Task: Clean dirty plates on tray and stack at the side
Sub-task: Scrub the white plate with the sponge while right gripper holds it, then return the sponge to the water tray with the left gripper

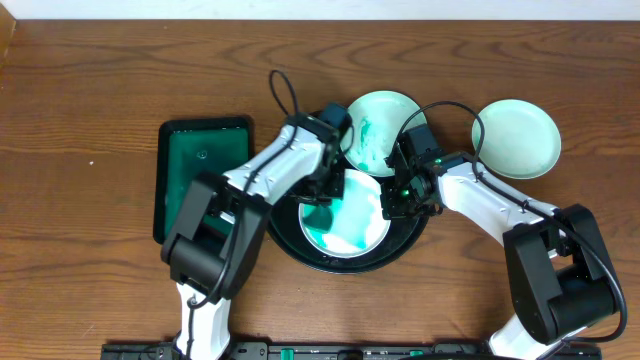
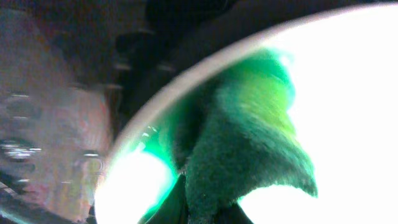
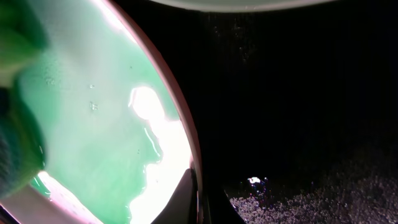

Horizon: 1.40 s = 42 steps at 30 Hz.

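Centrally, large round glossy black tray [image 1: 400, 250] sits on brown wood-grain desk [image 1: 90, 90]. Inside it, small round pale mint plate [image 1: 355, 215] lies face up, wet teal film across centre. Jaws of left gripper [image 1: 325, 195] clamped on fuzzy green sponge [image 2: 242, 162], pressed to plate. Jaws of right gripper [image 1: 398, 198] pinch same plate's rim. At tray's far edge, second smeared plate [image 1: 380, 125]; further right on desk, clean plate [image 1: 516, 138].

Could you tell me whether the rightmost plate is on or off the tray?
Off; the plate rests on the table, beside the tray.
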{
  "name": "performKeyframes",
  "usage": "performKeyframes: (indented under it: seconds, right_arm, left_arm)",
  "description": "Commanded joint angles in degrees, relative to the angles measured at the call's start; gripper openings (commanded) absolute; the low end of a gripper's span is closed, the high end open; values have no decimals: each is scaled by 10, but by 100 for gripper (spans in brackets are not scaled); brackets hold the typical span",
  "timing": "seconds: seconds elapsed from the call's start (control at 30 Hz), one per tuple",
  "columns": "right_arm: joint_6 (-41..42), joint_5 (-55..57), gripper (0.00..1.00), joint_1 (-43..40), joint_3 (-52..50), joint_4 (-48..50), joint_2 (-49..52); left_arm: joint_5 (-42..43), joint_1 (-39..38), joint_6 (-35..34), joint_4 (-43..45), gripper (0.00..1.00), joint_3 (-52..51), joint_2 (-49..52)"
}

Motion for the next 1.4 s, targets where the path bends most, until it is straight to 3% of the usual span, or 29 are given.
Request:
performKeyframes:
  seconds: [0.0, 0.33, 0.5, 0.83, 1.37]
  right_arm:
    - [-13, 28, 1, 9, -12, -8, 23]
    - [-17, 28, 1, 9, -12, -11, 23]
    - [-17, 28, 1, 9, -12, -11, 23]
    - [-17, 28, 1, 9, -12, -14, 23]
    - [-17, 28, 1, 9, -12, -10, 22]
  left_arm:
    - [66, -38, -12, 9, 7, -28, 36]
    - [208, -61, -44, 104, 7, -28, 36]
    - [217, -61, -52, 125, 7, -28, 36]
    - [38, -23, -67, 74, 7, -28, 22]
    - [-145, 75, -32, 9, 7, -28, -180]
